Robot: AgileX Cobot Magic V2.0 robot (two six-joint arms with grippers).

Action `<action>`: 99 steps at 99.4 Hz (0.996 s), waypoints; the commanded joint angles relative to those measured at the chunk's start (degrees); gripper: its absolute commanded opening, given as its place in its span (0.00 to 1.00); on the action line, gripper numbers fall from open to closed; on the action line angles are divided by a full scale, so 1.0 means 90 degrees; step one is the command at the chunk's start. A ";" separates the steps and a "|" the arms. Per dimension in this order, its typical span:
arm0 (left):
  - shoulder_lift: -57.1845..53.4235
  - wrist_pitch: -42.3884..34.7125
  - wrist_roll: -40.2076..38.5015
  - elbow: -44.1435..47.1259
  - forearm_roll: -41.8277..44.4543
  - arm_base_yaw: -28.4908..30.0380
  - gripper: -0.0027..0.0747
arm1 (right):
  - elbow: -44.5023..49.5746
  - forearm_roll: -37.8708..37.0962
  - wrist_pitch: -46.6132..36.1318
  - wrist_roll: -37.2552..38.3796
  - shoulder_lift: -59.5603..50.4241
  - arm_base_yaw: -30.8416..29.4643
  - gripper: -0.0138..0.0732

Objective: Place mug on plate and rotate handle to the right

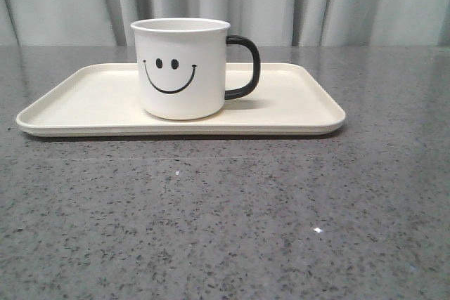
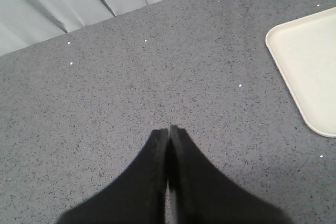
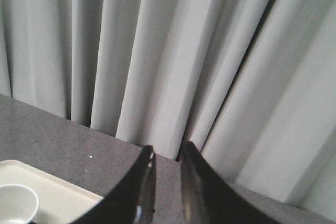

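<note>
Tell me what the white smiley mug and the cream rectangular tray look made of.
White smiley mug: likely enamelled metal or glazed ceramic, given its thin rolled rim and smooth soft sheen; its black loop handle is glossy. Cream rectangular tray: probably melamine or similar plastic, matte, with moulded rounded corners and a low rim.

Both grippers empty, off the work.
The left gripper [image 2: 168, 129] has its jaws pressed together; the right gripper [image 3: 167, 153] stands slightly parted.

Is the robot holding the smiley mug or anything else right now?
No, nothing is held. The left gripper is shut on nothing, the right gripper has only a small empty gap, and the mug stands alone on the plate.
</note>
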 commanded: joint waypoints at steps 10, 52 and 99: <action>0.0002 -0.0142 -0.0078 -0.0139 0.0151 -0.0005 0.01 | 0.0742 -0.0405 -0.0633 0.0021 -0.0744 -0.0214 0.16; 0.0002 -0.0349 -0.0078 -0.0139 0.0151 -0.0005 0.01 | 0.1858 -0.0653 -0.0621 0.0027 -0.1408 -0.0801 0.03; 0.0002 -0.0807 -0.0078 -0.0139 0.0094 -0.0005 0.01 | 0.1864 -0.0683 -0.0539 0.0022 -0.1408 -0.0810 0.03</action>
